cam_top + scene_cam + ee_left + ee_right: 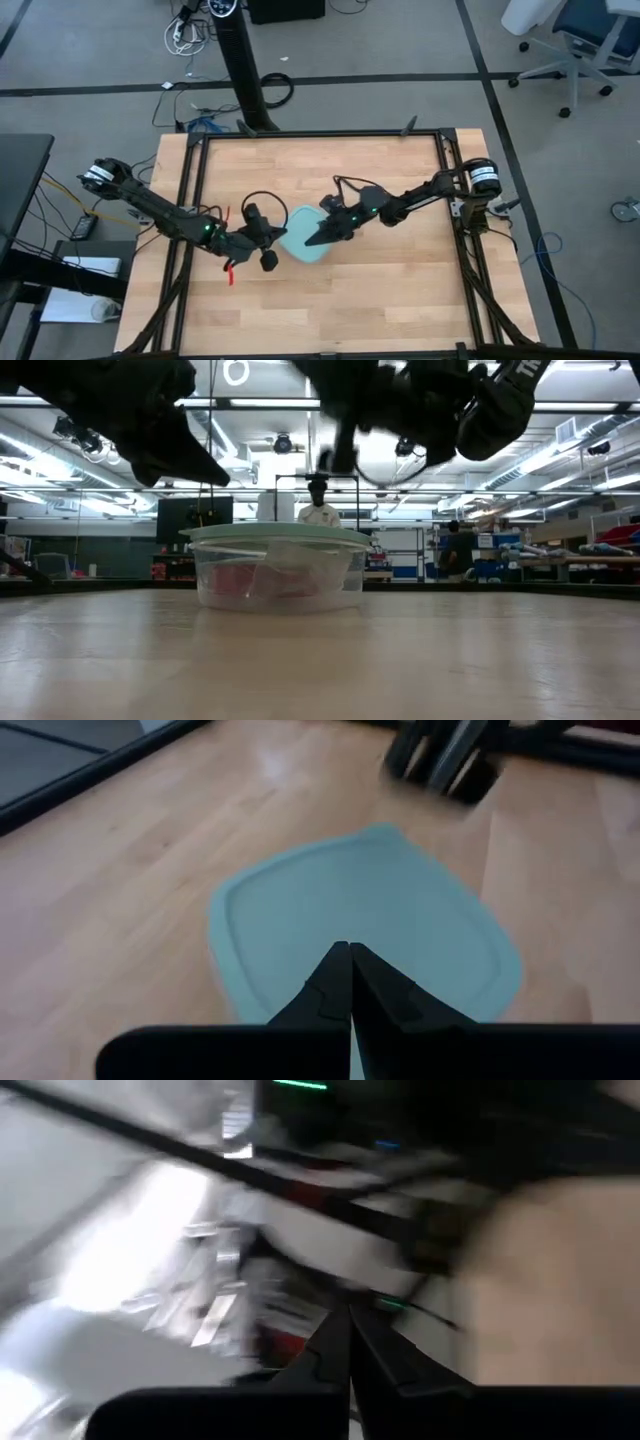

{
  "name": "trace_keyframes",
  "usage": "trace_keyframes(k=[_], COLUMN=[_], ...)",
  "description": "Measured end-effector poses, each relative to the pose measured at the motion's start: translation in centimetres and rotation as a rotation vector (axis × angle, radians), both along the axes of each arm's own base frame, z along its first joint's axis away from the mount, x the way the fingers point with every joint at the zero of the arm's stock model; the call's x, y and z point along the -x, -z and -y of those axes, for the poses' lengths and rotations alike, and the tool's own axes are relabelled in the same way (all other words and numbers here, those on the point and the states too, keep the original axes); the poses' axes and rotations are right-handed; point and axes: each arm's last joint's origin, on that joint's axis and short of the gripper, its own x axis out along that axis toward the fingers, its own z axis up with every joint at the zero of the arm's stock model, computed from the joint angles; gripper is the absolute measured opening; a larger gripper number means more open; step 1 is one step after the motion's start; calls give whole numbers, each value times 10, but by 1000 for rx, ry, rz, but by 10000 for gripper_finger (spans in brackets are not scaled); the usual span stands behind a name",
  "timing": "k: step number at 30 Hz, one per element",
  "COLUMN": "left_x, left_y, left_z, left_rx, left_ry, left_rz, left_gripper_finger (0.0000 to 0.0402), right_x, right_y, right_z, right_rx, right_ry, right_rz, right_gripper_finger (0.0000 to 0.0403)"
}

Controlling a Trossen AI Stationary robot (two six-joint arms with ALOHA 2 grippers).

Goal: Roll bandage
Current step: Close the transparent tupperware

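Observation:
A square container with clear walls and a light-blue lid [300, 250] stands on the wooden table near its middle. It also shows in the low view [275, 535] and the left wrist view [400, 890]. Through its clear wall, something red [238, 580] lies inside, which I take for the bandage. My left gripper [278, 240] [348, 952] is shut and hovers over the lid's left edge. My right gripper [314, 241] [346, 1310] is shut and hovers over the lid's right part, pointing toward the table's near left. The low view shows both grippers above the lid.
Black rails [190, 200] run along the table's sides. Small red pieces show at my left arm near its wrist; I cannot tell what they are. Bare wood [400, 290] lies near and right of the container. People stand far back in the room [318, 510].

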Motion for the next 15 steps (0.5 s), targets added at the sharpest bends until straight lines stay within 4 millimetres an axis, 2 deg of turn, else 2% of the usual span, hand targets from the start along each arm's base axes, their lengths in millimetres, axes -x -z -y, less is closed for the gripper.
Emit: trace_keyframes(k=[3, 5, 7, 9, 11, 15], left_x=[1, 1, 1, 1, 2, 1], left_y=[1, 1, 0, -1, -1, -2], left_z=[0, 0, 0, 0, -1, 0], left_rx=[8, 10, 14, 17, 13, 18], left_ry=[-9, -10, -9, -10, -10, -8], left_rz=[-13, -8, -1, 7, 2, 6], left_gripper_finger=[5, 5, 5, 5, 5, 5], right_x=[5, 7, 5, 0, -5, -11], right_y=[-21, -24, -18, 0, 35, 70], right_z=[-1, 0, 3, 5, 9, 15], right_rx=[-27, -25, -23, 13, 6, -86], right_ry=[-58, -92, -103, -118, -127, -131], right_rz=[188, 211, 162, 37, -176, -221], right_gripper_finger=[3, 3, 1, 1, 1, 1])
